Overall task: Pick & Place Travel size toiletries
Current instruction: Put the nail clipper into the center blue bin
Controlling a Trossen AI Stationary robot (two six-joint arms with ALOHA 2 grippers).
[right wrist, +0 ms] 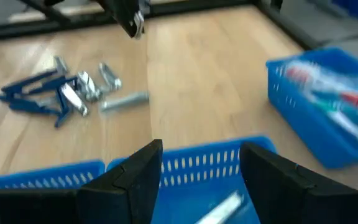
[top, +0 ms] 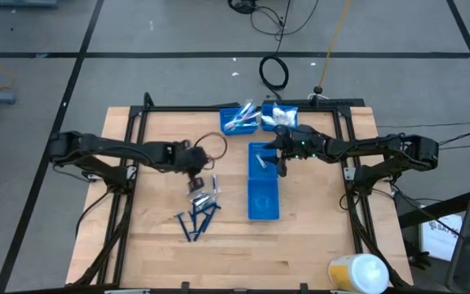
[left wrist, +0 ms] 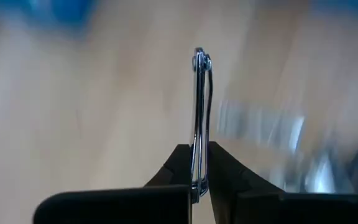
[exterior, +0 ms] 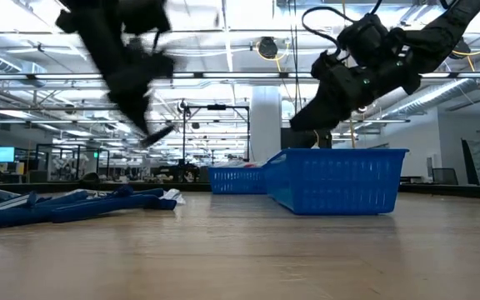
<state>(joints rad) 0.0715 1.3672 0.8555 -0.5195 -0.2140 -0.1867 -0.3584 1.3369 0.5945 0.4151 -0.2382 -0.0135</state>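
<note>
My left gripper [top: 196, 163] is shut on a slim silvery metal piece [left wrist: 199, 93], above the table and just on the far side of the heap. It also shows in the right wrist view [right wrist: 139, 23]. The heap of silvery pieces [top: 202, 194] and the dark blue razors [top: 198, 216] lie on the wood. My right gripper [top: 282, 166] is open and empty above the far one of two blue bins set end to end. A silvery piece [right wrist: 221, 208] lies in that bin. My left gripper pinches the silvery piece between its two fingers [left wrist: 222, 168], by its end [left wrist: 197, 163] nearest the wrist. The piece shows edge-on and sticks out past the fingertips, along the fingers. It is lifted clear of the table.
Two more blue bins stand at the far edge, one with sticks [top: 239, 120] and one with white packets [top: 277, 116]. A black frame rail [top: 137, 122] runs around the table. A yellow-white tub stands at the near right. Bare wood lies at the near left.
</note>
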